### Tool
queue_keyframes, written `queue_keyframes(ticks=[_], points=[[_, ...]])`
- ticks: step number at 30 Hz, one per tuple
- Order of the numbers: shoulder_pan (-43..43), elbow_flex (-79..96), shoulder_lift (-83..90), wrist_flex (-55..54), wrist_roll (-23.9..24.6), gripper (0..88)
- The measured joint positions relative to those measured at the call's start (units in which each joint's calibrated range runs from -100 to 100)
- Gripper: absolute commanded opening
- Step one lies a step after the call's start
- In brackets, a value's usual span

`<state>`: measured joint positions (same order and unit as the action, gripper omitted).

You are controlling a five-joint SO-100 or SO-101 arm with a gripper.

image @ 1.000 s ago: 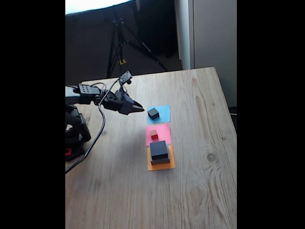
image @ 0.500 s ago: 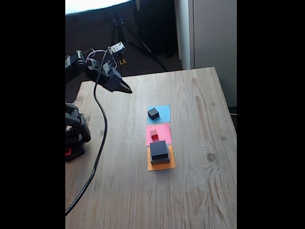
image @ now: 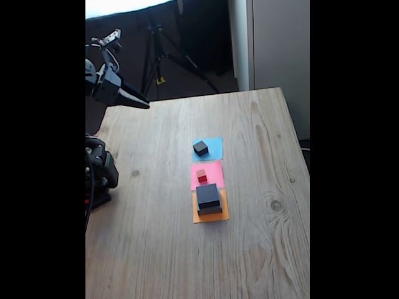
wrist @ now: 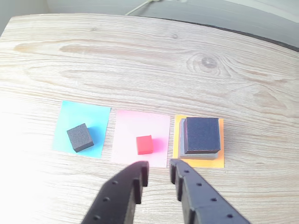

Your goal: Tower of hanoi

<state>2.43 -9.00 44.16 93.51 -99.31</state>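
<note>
Three paper squares lie in a row on the wooden table. A small dark cube (image: 200,147) (wrist: 80,137) rests on the blue square (image: 216,146) (wrist: 96,116). On the pink square (image: 214,170) (wrist: 140,123) sits the tiny red cube (image: 201,175) (wrist: 144,144). Two larger dark blocks (image: 209,198) (wrist: 202,135) are stacked on the orange square (image: 212,217) (wrist: 177,151), the smaller one on top. My gripper (image: 144,104) (wrist: 158,167) hangs high over the table's far left corner, away from all blocks. Its fingertips are slightly parted and hold nothing.
The arm's base (image: 100,171) with its cable stands at the table's left edge in the fixed view. A tripod (image: 156,56) stands on the dark floor behind the table. A pale wall panel (image: 274,43) is at the back right.
The arm has lifted and pulled back, from just left of the blue square up to the far left corner. No block has moved.
</note>
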Motion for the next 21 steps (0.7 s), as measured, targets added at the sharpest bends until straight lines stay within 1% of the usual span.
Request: queue_keyframes(ticks=[4,8,10,14,16,21], points=[[0.6,4.3,1.5,0.0,0.0,4.9],[3.5,13.6,4.7,-2.9,0.0,13.2],[4.4,20.2,7.0,-6.6,0.0,16.9],[6.2,33.5,10.7,-15.4,0.0,21.6],[7.3,39.5,11.5,-19.1,0.0,22.5],[7.0,51.8,12.2,-29.2,0.0,23.9]])
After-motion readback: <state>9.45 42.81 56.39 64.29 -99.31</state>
